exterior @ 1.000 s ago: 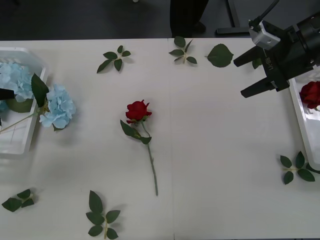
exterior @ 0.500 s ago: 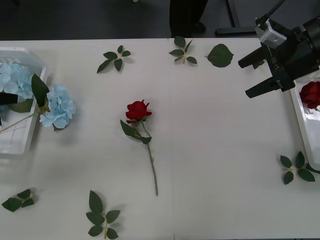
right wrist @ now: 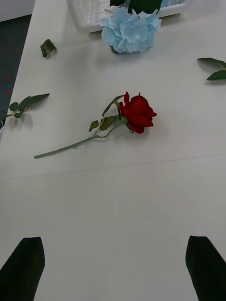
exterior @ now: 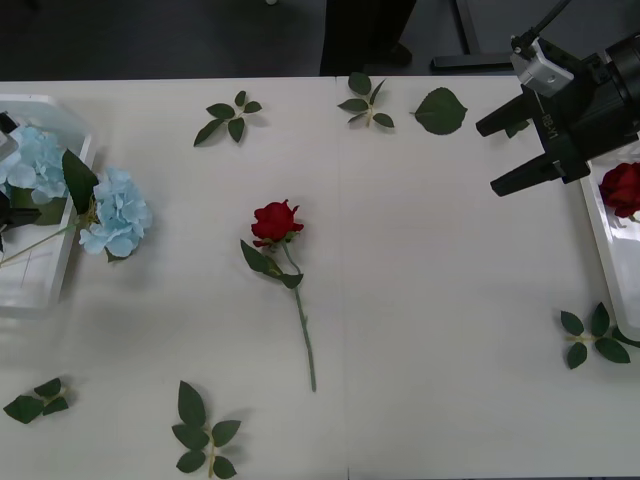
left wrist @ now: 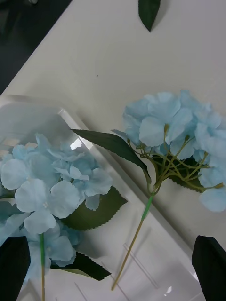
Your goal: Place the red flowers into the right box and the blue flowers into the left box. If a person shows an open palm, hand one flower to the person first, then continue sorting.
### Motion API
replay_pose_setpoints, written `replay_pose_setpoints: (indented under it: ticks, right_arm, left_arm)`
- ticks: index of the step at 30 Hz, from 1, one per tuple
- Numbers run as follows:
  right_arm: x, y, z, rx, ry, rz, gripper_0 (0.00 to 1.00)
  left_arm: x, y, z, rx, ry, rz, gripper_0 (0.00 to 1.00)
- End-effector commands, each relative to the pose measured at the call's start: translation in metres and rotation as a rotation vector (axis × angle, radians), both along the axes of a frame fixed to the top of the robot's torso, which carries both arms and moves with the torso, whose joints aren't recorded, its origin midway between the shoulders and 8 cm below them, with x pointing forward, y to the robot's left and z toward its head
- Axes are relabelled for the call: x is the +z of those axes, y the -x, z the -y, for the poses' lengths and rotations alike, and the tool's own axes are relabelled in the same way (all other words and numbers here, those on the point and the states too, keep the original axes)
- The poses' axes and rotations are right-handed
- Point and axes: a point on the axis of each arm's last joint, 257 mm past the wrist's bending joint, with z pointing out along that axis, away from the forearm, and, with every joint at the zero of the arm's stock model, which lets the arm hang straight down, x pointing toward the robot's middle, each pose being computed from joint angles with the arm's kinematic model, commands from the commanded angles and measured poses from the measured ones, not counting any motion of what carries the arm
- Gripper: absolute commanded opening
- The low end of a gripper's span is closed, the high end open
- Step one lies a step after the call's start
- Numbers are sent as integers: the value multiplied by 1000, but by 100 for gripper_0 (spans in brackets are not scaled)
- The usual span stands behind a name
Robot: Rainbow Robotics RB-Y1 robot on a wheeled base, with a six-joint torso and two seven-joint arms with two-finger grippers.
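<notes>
One red rose (exterior: 277, 222) is seen lying flat near the middle of the white worktop (exterior: 430, 300), its bloom toward the far side and its thin green stem running toward the near edge. A second red bloom (exterior: 622, 188) is seen inside the right box (exterior: 604, 250), at the worktop's right edge. The right gripper (exterior: 505, 152) is held above the worktop just left of that box, with its black fingers (right wrist: 24, 263) spread apart and nothing between them.

At the left edge, the left box (exterior: 50, 280) is seen holding blue hydrangeas (exterior: 35, 160), while another blue hydrangea (exterior: 117, 212) is laid across the rim, its head resting outside on the worktop and its stem reaching into the tray. The left gripper (left wrist: 113, 270) is positioned over this box, its dark fingers (left wrist: 209, 263) parted and empty.

Loose green leaf sprigs (exterior: 232, 117) are scattered about the worktop.
</notes>
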Motion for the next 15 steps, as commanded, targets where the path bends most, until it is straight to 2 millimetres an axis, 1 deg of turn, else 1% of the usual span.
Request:
replay_pose_setpoints:
  ticks: [1, 4, 6, 8, 15]
  right_arm:
    - [9, -2, 10, -39, -24, -3, 87]
    - [7, -2, 10, -43, -31, -7, 87]
    - [8, -2, 9, -43, -34, -7, 87]
    - [7, -1, 9, -42, -33, -8, 87]
    - [7, -2, 9, -43, -34, -9, 87]
  left_arm:
    - [13, -17, -7, -75, -224, 51, 100]
    - [0, -23, -7, -128, -380, 43, 100]
    - [-10, -26, -5, -149, -453, 29, 100]
    - [-14, -32, -5, -160, -503, 22, 100]
    - [-40, -54, 3, -197, -546, -51, 100]
